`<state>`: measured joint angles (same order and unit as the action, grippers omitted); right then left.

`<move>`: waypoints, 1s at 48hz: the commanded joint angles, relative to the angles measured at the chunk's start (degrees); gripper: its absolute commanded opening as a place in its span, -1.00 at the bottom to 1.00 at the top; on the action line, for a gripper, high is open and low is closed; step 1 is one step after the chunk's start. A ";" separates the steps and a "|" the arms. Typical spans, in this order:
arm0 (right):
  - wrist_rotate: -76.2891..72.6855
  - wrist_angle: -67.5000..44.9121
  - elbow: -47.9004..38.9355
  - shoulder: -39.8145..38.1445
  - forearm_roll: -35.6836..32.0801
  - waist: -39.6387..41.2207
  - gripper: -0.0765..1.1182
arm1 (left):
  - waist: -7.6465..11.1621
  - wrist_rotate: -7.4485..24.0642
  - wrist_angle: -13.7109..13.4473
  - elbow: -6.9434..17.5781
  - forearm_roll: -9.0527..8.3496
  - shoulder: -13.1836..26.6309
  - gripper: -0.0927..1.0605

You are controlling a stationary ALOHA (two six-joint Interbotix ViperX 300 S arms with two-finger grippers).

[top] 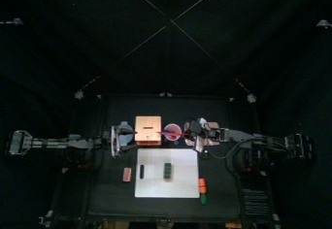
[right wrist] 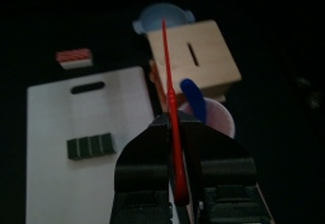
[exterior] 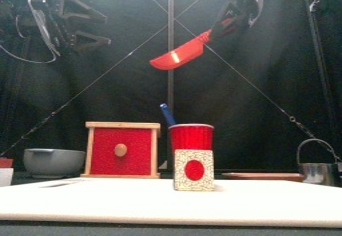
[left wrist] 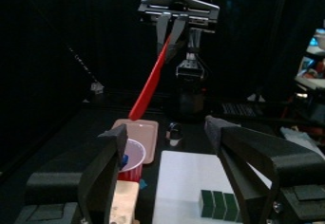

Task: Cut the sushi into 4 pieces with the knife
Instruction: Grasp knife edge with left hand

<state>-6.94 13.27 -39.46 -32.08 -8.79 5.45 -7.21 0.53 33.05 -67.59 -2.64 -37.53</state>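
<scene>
Board (top: 185,160), white, front-centre, bears the sushi roll (top: 166,170), long axis front-to-back. Right gripper (left wrist: 176,24), high behind it, clamps the red knife (exterior: 181,52), so the roll lies forward and below; left gripper (left wrist: 162,131) gapes empty beside the box (top: 148,128).

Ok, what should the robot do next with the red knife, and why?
Probably carry the knife over the sushi and lower it. The right hand grips it high in the air, and the sushi lies in one piece on the board.

back curtain (top: 78,39): black, lit at centre | table (top: 111,199): black | sides: dark
</scene>
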 commanded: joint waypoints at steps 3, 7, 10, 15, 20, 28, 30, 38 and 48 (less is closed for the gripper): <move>-0.26 -12.74 -6.59 -1.32 -0.35 -0.70 -0.73 | -0.09 -0.09 0.53 2.20 0.53 3.34 0.84; -0.26 -17.67 -9.14 -0.97 -0.44 -1.05 -0.73 | 0.00 -0.09 0.53 3.25 0.88 5.36 0.84; -0.26 -20.39 -10.28 -0.35 -0.44 -1.05 -0.73 | 0.35 -0.18 0.53 4.04 0.88 6.77 0.84; 0.00 -22.50 -10.81 0.79 -0.53 -1.49 -0.73 | 1.23 -0.18 0.53 5.98 0.97 9.32 0.84; -0.26 -22.59 -10.46 1.76 -0.70 -1.41 -0.73 | 2.20 -0.26 0.53 7.82 0.97 11.51 0.84; -0.18 -22.59 -9.40 3.25 -0.70 -1.49 -0.73 | 3.52 -0.35 0.53 10.28 1.41 14.41 0.84; -0.18 -22.50 -9.23 3.52 -0.88 -1.49 -0.73 | 3.60 -0.26 0.53 10.55 1.67 15.12 0.84; -0.09 -22.41 -8.26 4.83 -1.05 -1.49 -0.73 | 3.60 -0.18 0.53 11.78 2.72 17.84 0.84; -0.09 -21.45 -8.00 5.80 -0.97 -1.49 -0.73 | 3.34 0.00 0.53 13.01 3.16 20.21 0.79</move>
<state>-7.03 -8.26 -48.78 -26.02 -9.84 4.04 -3.69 0.35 33.05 -56.34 0.44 -17.49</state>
